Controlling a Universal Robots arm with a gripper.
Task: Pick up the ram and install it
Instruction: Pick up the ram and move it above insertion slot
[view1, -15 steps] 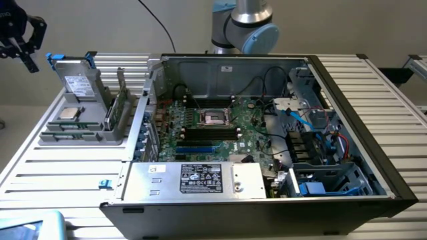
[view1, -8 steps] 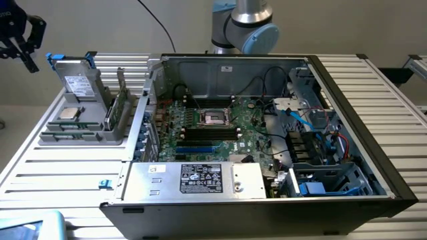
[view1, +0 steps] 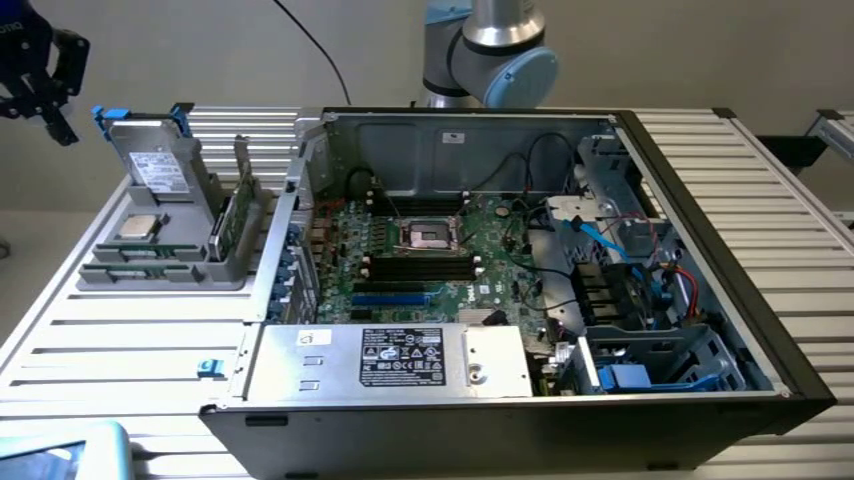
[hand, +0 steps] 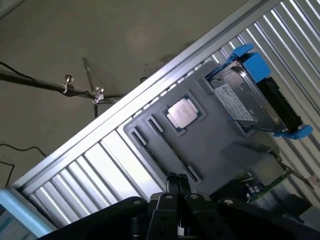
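Black fingers (hand: 171, 185) clenched on nothing, near grey plastic holder (view1: 160, 278) on slatted metal bench (view1: 107, 335). Long green ram stick (view1: 230, 228) stands on edge in holder slot, probably leaving top edge grabbable.

— Where's the arm (view1: 487, 55)?
— Its grey and blue joints stand at the top middle of the exterior view.
— And the gripper (hand: 176, 178)?
— Raised, at that view's upper left edge.
— Jaws?
— Closed. The wrist view has both fingers (hand: 171, 186) pressed side by side, nothing between them.
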